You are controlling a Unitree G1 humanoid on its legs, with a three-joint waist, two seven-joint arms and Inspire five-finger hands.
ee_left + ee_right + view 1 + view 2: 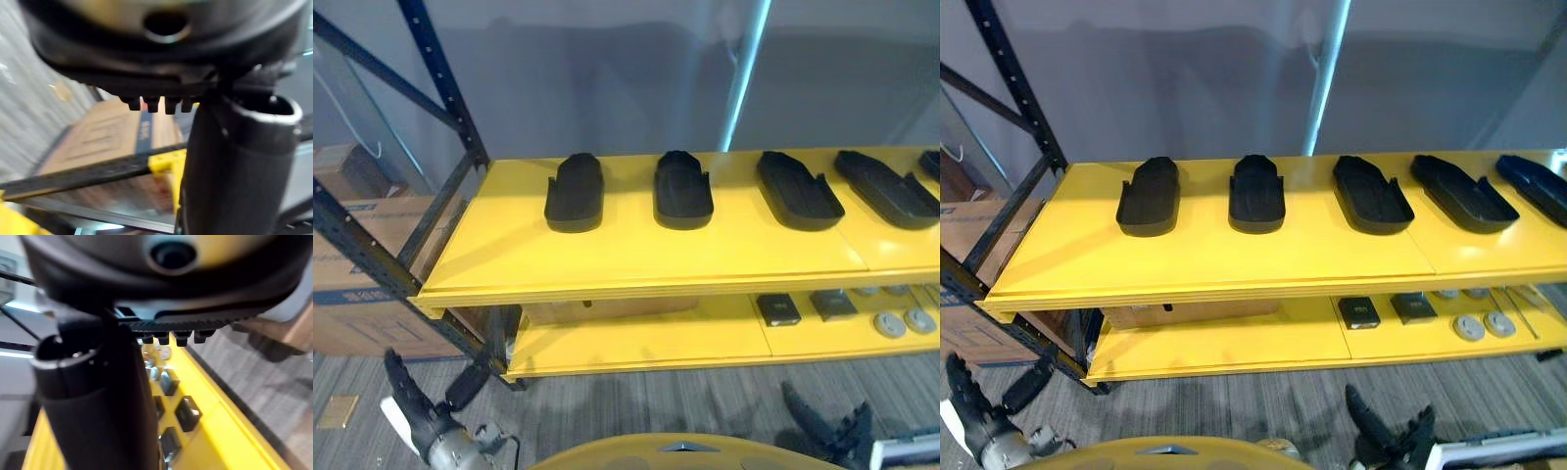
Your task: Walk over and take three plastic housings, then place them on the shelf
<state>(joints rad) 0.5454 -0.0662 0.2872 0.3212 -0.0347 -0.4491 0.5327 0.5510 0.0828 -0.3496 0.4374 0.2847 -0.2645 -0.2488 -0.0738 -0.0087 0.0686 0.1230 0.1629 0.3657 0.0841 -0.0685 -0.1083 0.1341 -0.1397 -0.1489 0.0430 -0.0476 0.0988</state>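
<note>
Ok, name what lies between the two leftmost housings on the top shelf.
Bare yellow shelf only, in the left eye view, between the leftmost housing and the second housing.

Carrying five black plastic housings (1256, 193) in one row on the yellow upper shelf (1234, 262), each one apart from the next. Holding several dark square blocks (1358, 311) and some grey round discs (1469, 327) on the lower board (1224, 345), toward the right.
</note>
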